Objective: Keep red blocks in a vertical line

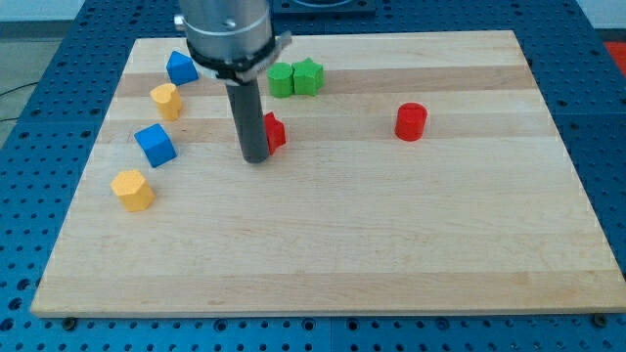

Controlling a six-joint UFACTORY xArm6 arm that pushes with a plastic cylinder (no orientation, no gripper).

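Camera view: yellow block (132,189) nearest, left of my tip (256,157). Tip just a bare rod, holds nothing, touching red block (275,131) on its right. Red cylinder (411,121) well right. Beyond: blue cube (155,145), green pair (294,78).

one raised front view, angled down

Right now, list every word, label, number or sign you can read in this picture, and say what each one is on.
None: no readable text shows anywhere.
The wooden board is plain.
The red blocks, green blocks, blue blocks and yellow blocks carry no marks.
The dark rod ending in my tip, just left of the nearer red block, has no label.
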